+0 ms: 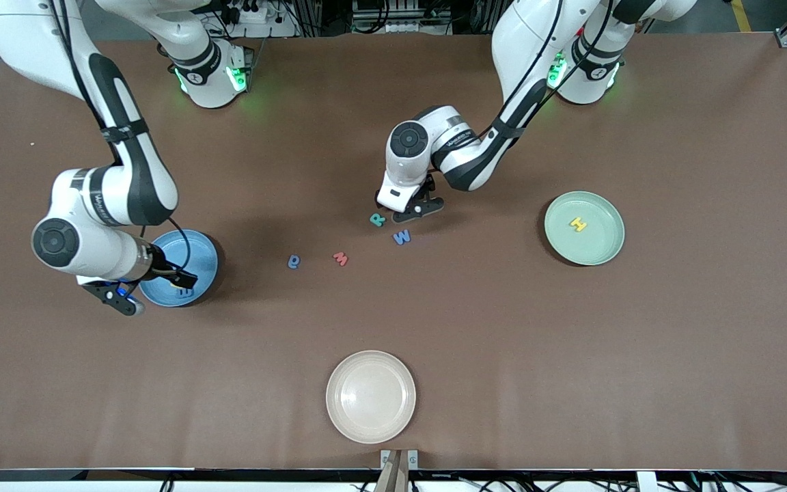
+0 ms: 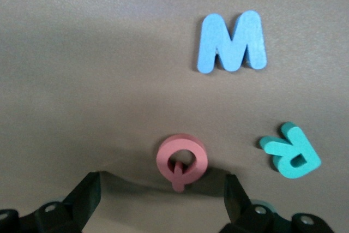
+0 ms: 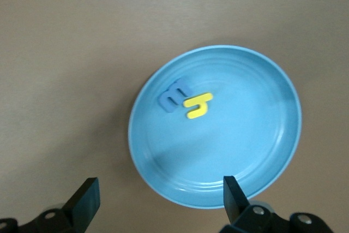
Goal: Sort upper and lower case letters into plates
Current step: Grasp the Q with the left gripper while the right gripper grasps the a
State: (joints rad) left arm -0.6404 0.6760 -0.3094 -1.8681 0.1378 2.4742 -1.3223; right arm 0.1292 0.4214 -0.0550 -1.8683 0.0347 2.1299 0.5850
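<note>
My left gripper [image 1: 419, 210] hangs open low over the table's middle, its fingers [image 2: 87, 195] straddling a pink Q [image 2: 181, 159]. Beside it lie a teal R [image 1: 378, 219] [image 2: 292, 151] and a blue W [image 1: 402, 236] [image 2: 232, 42]. A red letter [image 1: 340, 258] and a small blue letter [image 1: 294, 261] lie toward the right arm's end. My right gripper [image 1: 154, 287] [image 3: 161, 200] is open and empty over the sky-blue plate's [image 1: 195, 249] [image 3: 256, 135] edge. That plate holds a blue m [image 3: 173, 96] and a yellow h [image 3: 197, 106]. The mint plate [image 1: 598, 246] holds a yellow H [image 1: 577, 224].
A cream-white plate [image 1: 371, 396] sits near the table's front edge, nearer to the front camera than the loose letters. Brown table surface stretches between the loose letters and each coloured plate.
</note>
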